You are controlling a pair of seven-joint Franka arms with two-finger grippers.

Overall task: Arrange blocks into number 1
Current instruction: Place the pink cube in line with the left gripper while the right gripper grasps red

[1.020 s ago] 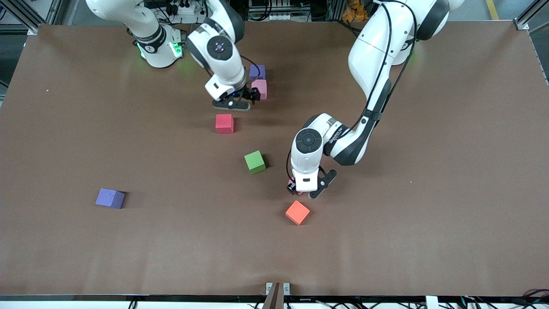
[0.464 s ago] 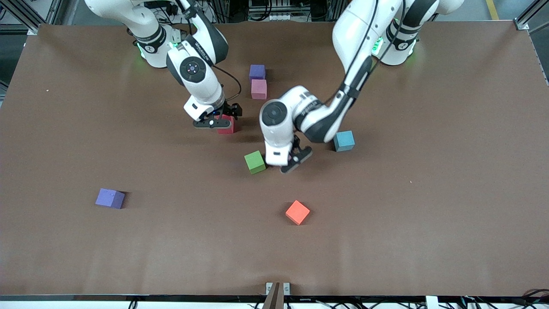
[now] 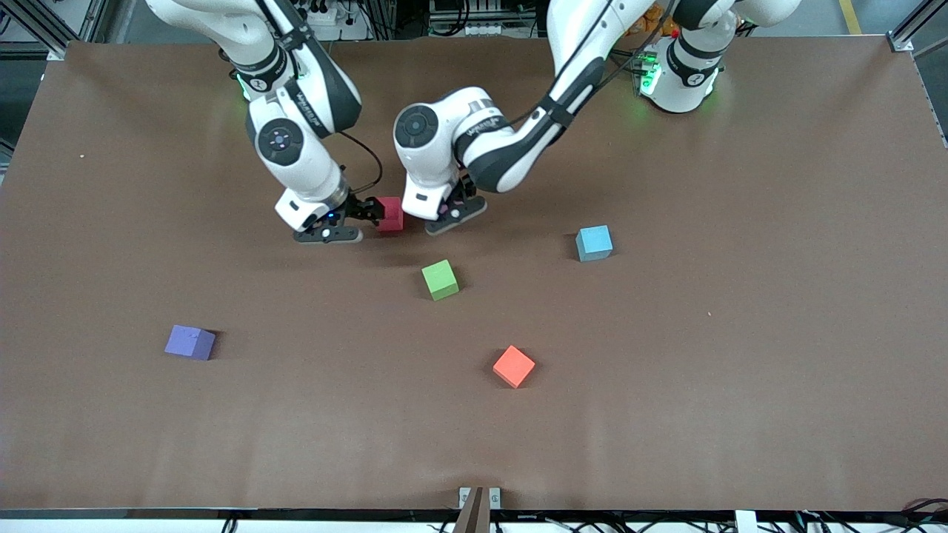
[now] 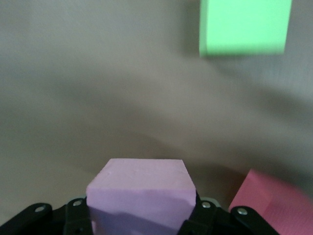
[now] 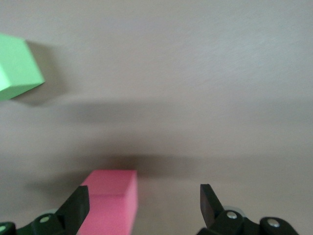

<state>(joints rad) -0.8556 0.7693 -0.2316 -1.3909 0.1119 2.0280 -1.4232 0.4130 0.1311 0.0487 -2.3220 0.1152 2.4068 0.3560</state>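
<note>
Brown matting covers your whole table (image 3: 740,370), with the two arm bases along its farthest edge; read across the front view from the right arm's end. First you meet a purple block (image 3: 190,343) sitting alone, well apart from everything else. Next comes your right gripper (image 3: 342,222), well above the table with its fingers spread wide and gripping nothing; the red block (image 3: 391,214) sits below its fingertips, and the right wrist view shows that block (image 5: 111,201) lying toward one finger (image 5: 76,209) rather than centred in the gap. Just beside the red block, toward the left arm's end, your left gripper (image 3: 453,211) hangs clamped on a pink block (image 4: 140,193), which fills the space between its fingers in the left wrist view; from the front camera that block is almost wholly hidden by the hand. The green block (image 3: 440,279) lies nearer the front camera than both grippers. The orange block (image 3: 514,366) is nearer still, turned corner-on. Last, the light blue block (image 3: 594,243) rests toward the left arm's end, apart from the others.
</note>
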